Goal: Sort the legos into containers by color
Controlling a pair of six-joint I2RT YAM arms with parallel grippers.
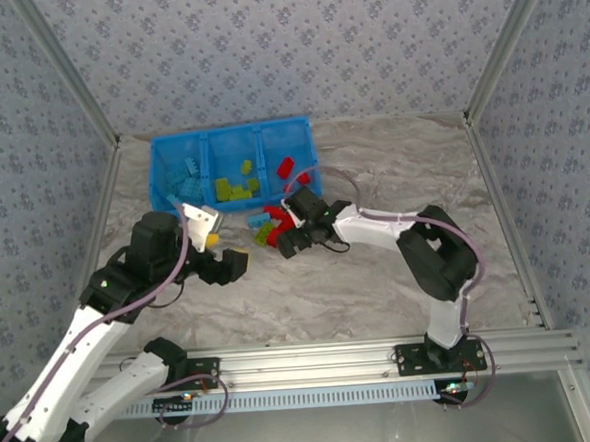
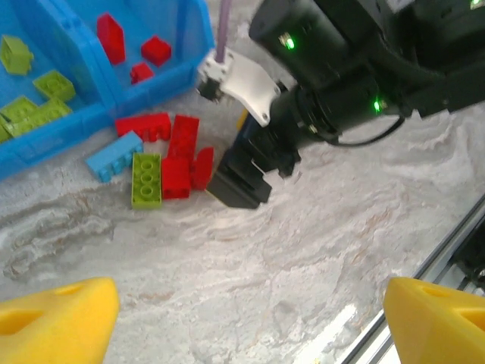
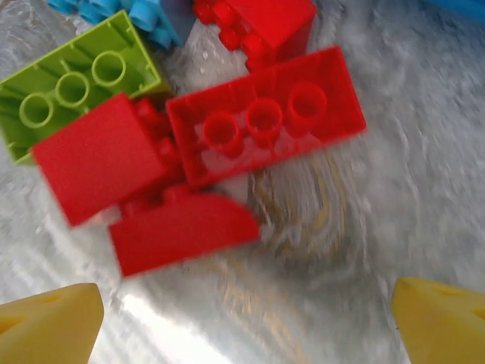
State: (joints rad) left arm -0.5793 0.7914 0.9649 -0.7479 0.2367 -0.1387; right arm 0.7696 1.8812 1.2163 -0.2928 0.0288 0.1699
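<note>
Operator: Grippers, state?

Observer: Left gripper [image 2: 250, 318] has its jaws wide, one yellow fingertip [image 2: 53, 318] in each lower corner of its wrist view. Bare table [image 1: 379, 276] lies between them and nothing is held. Right gripper [image 3: 246, 318] is also wide and empty, close above the loose legos [image 1: 267, 228].

Operator: Legos, location?

Observer: The loose ones lie on the table just in front of the blue tray [image 1: 231, 129]. They are several red bricks [image 2: 178, 144] bunched and touching, with one lime green brick [image 2: 145, 180] and one light blue brick [image 2: 114, 155] beside them. In the tray, the left compartment [image 1: 182, 178] holds light blue, the middle compartment [image 1: 238, 187] lime green, and the right compartment [image 1: 287, 166] red.

Operator: Left gripper relative to the pile?

Observer: Near it and apart, on the pile's left in the top view.
</note>
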